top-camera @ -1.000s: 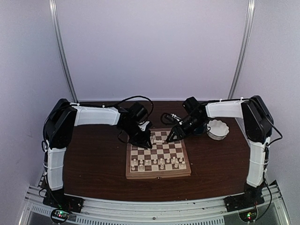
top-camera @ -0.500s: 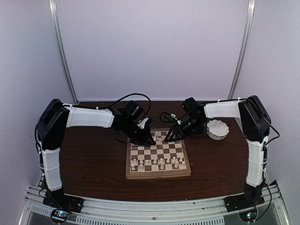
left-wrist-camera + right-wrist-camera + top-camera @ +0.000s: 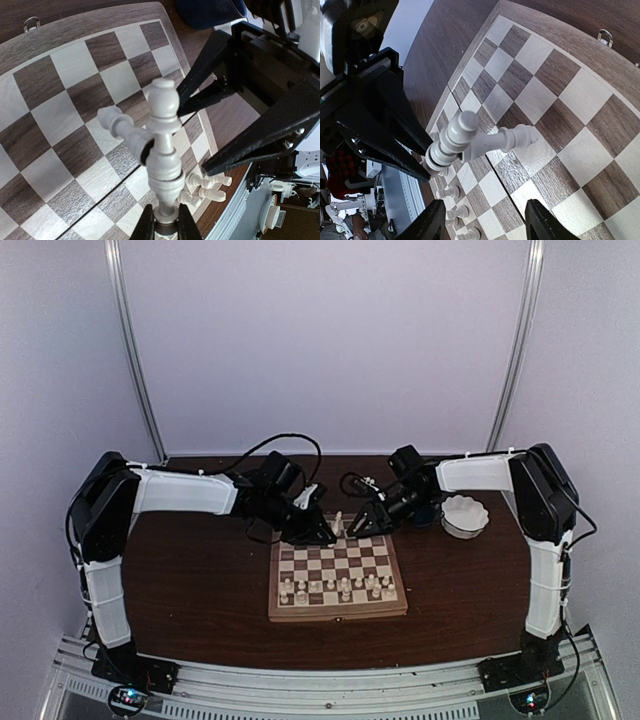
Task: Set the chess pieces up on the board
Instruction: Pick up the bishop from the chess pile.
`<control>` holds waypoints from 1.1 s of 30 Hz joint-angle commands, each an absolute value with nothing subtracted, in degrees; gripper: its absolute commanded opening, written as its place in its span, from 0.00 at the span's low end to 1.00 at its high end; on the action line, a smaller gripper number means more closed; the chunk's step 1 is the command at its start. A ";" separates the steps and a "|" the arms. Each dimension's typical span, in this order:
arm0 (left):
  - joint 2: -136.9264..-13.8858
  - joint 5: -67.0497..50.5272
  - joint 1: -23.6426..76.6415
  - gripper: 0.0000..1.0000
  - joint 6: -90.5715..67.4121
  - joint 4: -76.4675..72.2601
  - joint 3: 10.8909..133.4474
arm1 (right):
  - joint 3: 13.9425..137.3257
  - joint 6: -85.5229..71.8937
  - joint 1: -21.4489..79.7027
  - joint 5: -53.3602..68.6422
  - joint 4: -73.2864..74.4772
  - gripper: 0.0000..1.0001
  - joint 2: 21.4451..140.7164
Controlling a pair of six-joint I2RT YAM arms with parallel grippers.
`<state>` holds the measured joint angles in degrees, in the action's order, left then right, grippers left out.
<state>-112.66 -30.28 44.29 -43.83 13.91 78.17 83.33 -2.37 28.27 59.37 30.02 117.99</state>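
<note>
- Two sets of fingers meet over the far edge of the board, which lies on the dark table between the arms.
- Left fingers are pinched on the base of a tall white piece. Its rounded head points away from the fingertips, over the far squares. I cannot tell whether it touches the board.
- Right fingers are spread wide with nothing between them, facing the held piece from the other side.
- One fallen piece lies on its side on the far squares, just beside the held one. I cannot tell whether the two touch.
- Most of the chess pieces stand in the two rows nearest the arm bases.
- The board is thick like a folding case, closed, with a small metal clasp on its far rim.
- A white scalloped bowl sits on the table off the board's far right corner, close beside the right arm. From where I stand I cannot make out what is inside it.
</note>
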 commanded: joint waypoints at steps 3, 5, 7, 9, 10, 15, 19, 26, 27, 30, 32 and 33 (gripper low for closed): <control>-110.04 -32.98 43.93 0.00 -39.31 13.70 79.39 | 85.54 -4.24 25.66 63.46 27.86 0.58 115.56; -109.83 -33.89 43.92 0.00 -38.22 14.03 79.53 | 86.26 -4.88 25.58 64.60 27.73 0.58 116.13; -109.70 -34.66 43.94 0.00 -37.40 14.21 79.62 | 86.35 -6.47 25.58 65.98 26.25 0.58 116.47; -109.56 -35.64 44.03 0.00 -36.74 14.28 79.79 | 86.68 -7.98 25.58 67.37 24.77 0.58 116.98; -109.64 -36.04 44.11 0.00 -36.55 14.39 80.00 | 86.67 -8.96 25.57 68.18 23.83 0.58 117.06; -109.69 -36.78 44.85 0.00 -35.04 15.19 80.96 | 86.79 -13.76 25.74 71.40 19.60 0.56 118.01; -109.98 -36.65 45.17 0.00 -34.89 15.47 81.46 | 86.76 -14.80 26.08 72.88 19.03 0.51 118.96; -110.30 -36.65 45.26 0.00 -34.73 15.74 81.97 | 85.67 -18.26 26.60 75.58 15.09 0.35 119.65; -110.30 -36.42 45.26 0.00 -34.65 15.85 81.99 | 85.59 -18.96 26.63 75.95 14.43 0.32 119.80; -110.28 -35.92 45.26 0.00 -34.45 16.17 82.00 | 85.42 -19.41 26.63 76.63 13.98 0.26 120.08; -110.43 -35.82 45.26 0.00 -34.38 16.17 81.88 | 85.05 -19.62 26.64 76.79 13.61 0.21 120.12; -110.47 -35.78 45.26 0.00 -34.37 16.23 81.91 | 85.03 -19.69 26.63 76.88 13.47 0.19 120.11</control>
<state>-111.94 -35.81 45.01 -35.75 16.75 80.18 85.23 -18.48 26.33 74.41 15.99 119.35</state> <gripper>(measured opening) 0.107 0.228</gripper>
